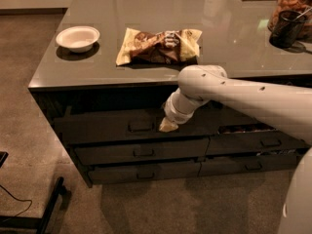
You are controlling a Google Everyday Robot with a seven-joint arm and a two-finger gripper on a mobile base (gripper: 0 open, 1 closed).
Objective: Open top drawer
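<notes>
The top drawer (102, 126) is the tallest dark front under the counter's left side, with a small loop handle (140, 126) at its centre. My gripper (168, 126) hangs from the white arm (229, 89) in front of that drawer front, just right of the handle and at about its height. I cannot tell whether it touches the front. Two shallower dark drawer fronts (139, 152) lie below it.
On the grey counter (146, 13) are a white bowl (78, 37), a snack bag (158, 45), a dark cup (285, 28) and a jar (295, 1). More drawers (253, 143) sit at the right. A black stand leg (48, 213) lies on the floor at the left.
</notes>
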